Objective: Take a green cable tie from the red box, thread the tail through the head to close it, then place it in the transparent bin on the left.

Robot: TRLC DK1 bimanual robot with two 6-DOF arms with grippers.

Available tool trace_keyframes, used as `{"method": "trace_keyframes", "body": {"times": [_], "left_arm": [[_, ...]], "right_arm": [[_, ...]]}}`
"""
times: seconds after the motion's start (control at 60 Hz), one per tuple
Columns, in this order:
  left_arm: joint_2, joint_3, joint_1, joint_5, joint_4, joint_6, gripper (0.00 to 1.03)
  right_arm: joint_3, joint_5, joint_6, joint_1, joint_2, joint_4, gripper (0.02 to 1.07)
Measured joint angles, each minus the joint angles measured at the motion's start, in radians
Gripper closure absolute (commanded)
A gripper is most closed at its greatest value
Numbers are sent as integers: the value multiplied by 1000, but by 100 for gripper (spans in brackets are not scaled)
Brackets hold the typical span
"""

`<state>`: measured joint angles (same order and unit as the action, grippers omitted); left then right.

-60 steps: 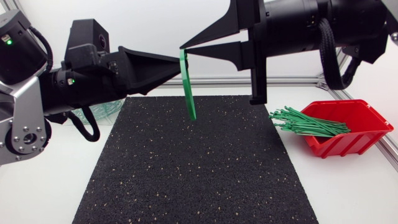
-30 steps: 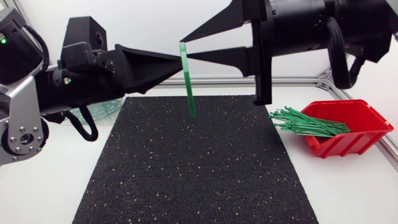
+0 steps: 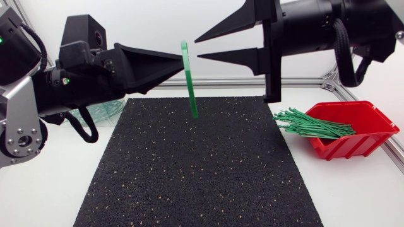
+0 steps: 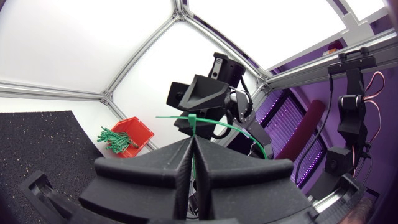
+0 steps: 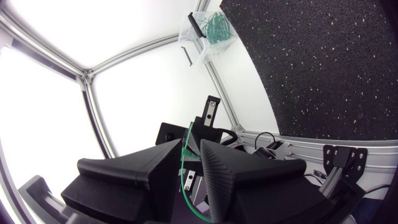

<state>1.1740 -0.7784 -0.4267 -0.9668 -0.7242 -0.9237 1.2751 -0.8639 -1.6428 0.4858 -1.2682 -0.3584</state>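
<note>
Your right gripper has let go and backed off, fingers slightly apart, empty. Left gripper pinches the tie, high over the mat's far edge. Likely next: your right gripper closes on the tie again

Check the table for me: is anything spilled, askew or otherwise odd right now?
Only the green cable ties: the bundle pokes out over the rim of the red box toward the mat rather than lying inside. None lies loose on the table. The held tie in the left gripper hangs nearly upright and looks intact.
</note>
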Motion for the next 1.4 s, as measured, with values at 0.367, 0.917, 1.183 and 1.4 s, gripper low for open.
{"method": "trace_keyframes", "body": {"times": [0.367,0.917,1.183,1.4], "left_arm": [[-3,0,0,0,0,0,100],[-5,0,0,0,0,0,100],[-5,0,0,0,0,0,100],[-5,0,0,0,0,0,100]], "right_arm": [[25,15,0,27,-47,26,78],[28,36,0,50,-47,44,100],[28,64,0,50,-47,44,101],[28,64,0,50,-48,44,101]]}}
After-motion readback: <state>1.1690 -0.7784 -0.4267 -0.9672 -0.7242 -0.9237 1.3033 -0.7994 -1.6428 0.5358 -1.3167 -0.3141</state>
